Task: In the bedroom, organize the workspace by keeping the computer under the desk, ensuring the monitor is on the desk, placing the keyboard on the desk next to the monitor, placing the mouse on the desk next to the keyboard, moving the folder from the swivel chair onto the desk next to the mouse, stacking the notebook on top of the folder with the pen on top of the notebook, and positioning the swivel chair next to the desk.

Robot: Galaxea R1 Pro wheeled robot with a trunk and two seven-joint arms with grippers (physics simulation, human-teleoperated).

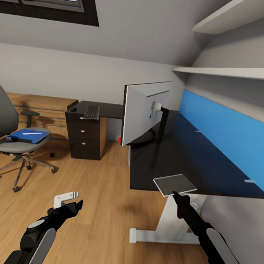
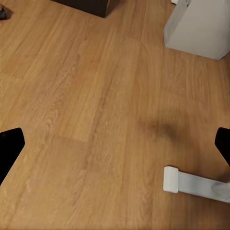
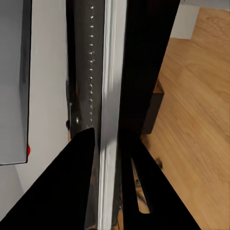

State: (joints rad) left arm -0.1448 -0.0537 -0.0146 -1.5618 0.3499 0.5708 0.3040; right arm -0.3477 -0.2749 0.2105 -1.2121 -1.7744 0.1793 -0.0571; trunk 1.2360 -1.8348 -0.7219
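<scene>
R fingers are pinching shut on the notebook, gripping its near short edge. In the R wrist view the two fingers are sitting tight on either side of the thin slab, with its pale page edge running straight away from the cam. The notebook is lying roughly flat over the near corner of the counter; can't tell if it's touching the black top or just hovering above it.

L fingers are hanging wide open w/ nothing in them, low over the plank floor; the L wrist view is showing both tips far apart and bare boards btwn them.

The folder is lying on the swivel chair seat w/ the pen on top, well apart from the counter, off to the L side. Its long axis is running across the seat, slanting slightly away toward the R. So the L arm is the nearer one, though prob. needing the base to roll closer. The notebook's final spot depends on that folder getting to the counter first.

The monitor is standing on the counter, back facing us; the keyboard is resting on the far wing above the drawers.
</scene>
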